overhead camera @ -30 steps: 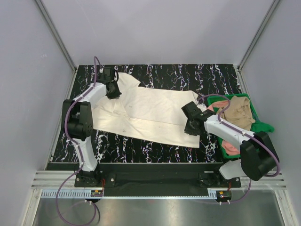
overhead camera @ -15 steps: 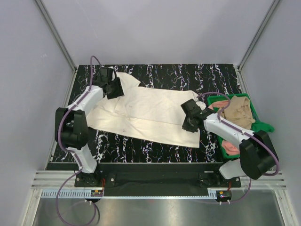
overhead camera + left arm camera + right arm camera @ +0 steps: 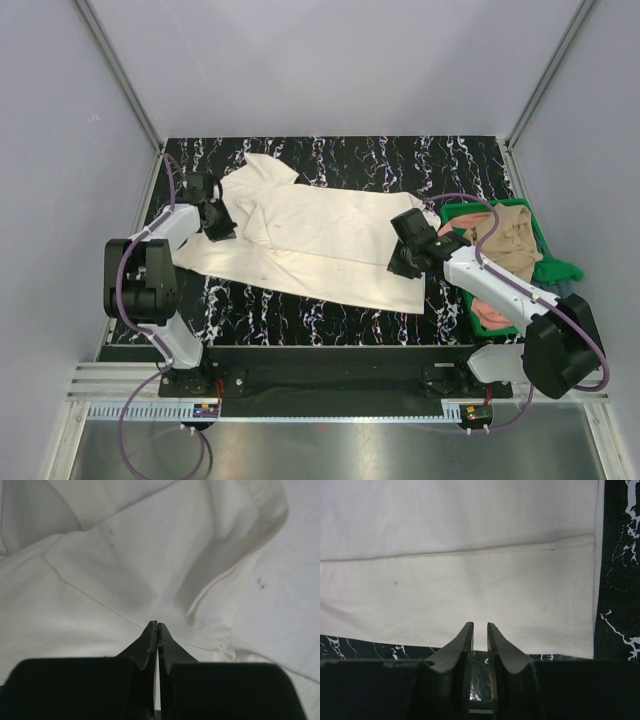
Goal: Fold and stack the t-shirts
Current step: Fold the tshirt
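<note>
Cream t-shirt (image 3: 320, 240), flat on the counter (image 3: 400, 160): my left hand (image 3: 157, 625) pinched shut, right hand (image 3: 480, 626) slightly parted and empty; a shallow pinch could slip.

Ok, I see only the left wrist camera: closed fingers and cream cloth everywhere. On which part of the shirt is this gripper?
Observer: The left gripper is at the left end of the cream t-shirt, which lies spread across the table.
Operator: And where is the right gripper?
Observer: The right gripper is at the shirt's right end, by the near edge, with its jaws slightly apart.
Operator: Are other shirts waiting?
Observer: Yes, a tan t-shirt and a salmon-pink one lie in the green bin at the table's right side.
</note>
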